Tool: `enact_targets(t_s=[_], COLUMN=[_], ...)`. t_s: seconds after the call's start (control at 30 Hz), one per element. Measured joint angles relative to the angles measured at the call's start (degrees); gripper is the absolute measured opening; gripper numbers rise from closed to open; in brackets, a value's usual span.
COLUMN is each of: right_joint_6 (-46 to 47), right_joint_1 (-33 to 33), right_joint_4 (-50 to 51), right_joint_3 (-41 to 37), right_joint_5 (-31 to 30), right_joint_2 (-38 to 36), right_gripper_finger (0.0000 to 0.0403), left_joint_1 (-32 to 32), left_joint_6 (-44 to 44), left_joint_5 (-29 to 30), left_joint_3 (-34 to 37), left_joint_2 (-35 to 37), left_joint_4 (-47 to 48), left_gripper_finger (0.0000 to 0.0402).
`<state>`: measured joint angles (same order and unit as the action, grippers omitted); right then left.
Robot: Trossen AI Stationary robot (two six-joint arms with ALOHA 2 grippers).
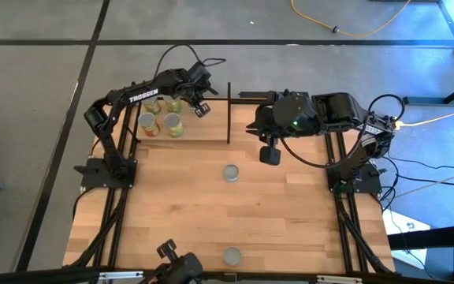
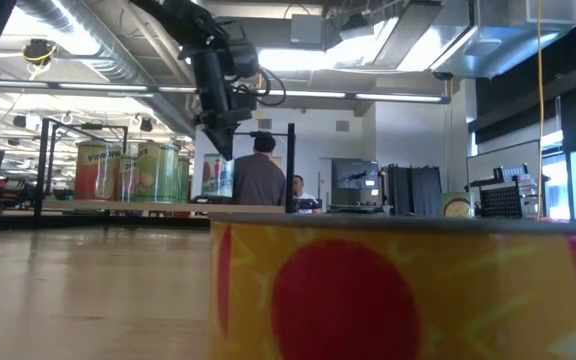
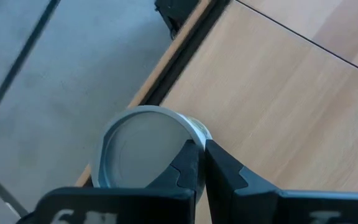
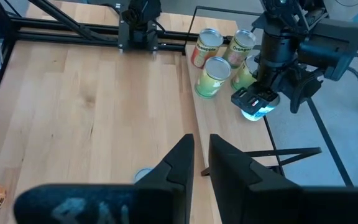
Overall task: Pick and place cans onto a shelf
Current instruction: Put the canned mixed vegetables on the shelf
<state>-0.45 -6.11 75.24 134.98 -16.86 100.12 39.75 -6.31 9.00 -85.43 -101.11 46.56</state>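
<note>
Several cans stand upright on the shelf (image 1: pixel 211 130) at the table's far left. One of them (image 3: pixel 143 149) stands at the shelf's far edge, its silvery top facing the left wrist camera. My left gripper (image 3: pixel 201 155) is shut and points down at this can's rim; it also shows in the right wrist view (image 4: pixel 255 102). My right gripper (image 4: pixel 201 155) hangs slightly open above the middle of the table, holding nothing. Two more cans rest on the tabletop, one at the middle (image 1: pixel 231 173) and one near the front edge (image 1: pixel 232 255). My left gripper's shut fingertips (image 3: pixel 188 158) stand over the rim (image 3: pixel 197 132) of the can's top, coming slanting from above. I cannot tell whether they touch it. The can stands upright on the shelf board.
Thin black posts (image 1: pixel 228 110) frame the shelf, one rail at its right end. The front-edge can fills the low view's foreground (image 2: pixel 368 290). Bare tabletop (image 1: pixel 180 205) lies between the shelf and the front edge. People show in the room beyond (image 2: pixel 260 175).
</note>
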Motion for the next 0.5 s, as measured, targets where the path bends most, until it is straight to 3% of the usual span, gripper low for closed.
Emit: enact_targets(t_s=[0.5], right_joint_6=[0.00], right_joint_1=[0.00], right_joint_4=[0.02], right_joint_3=[0.00], right_joint_5=[0.01], right_joint_2=[0.00], right_gripper_finger=[0.0052], left_joint_1=[0.00], left_joint_6=[0.17], left_joint_5=[-0.97], left_joint_3=[0.00], left_joint_2=[-1.37], left_joint_4=[-0.61], left_gripper_finger=[0.0004])
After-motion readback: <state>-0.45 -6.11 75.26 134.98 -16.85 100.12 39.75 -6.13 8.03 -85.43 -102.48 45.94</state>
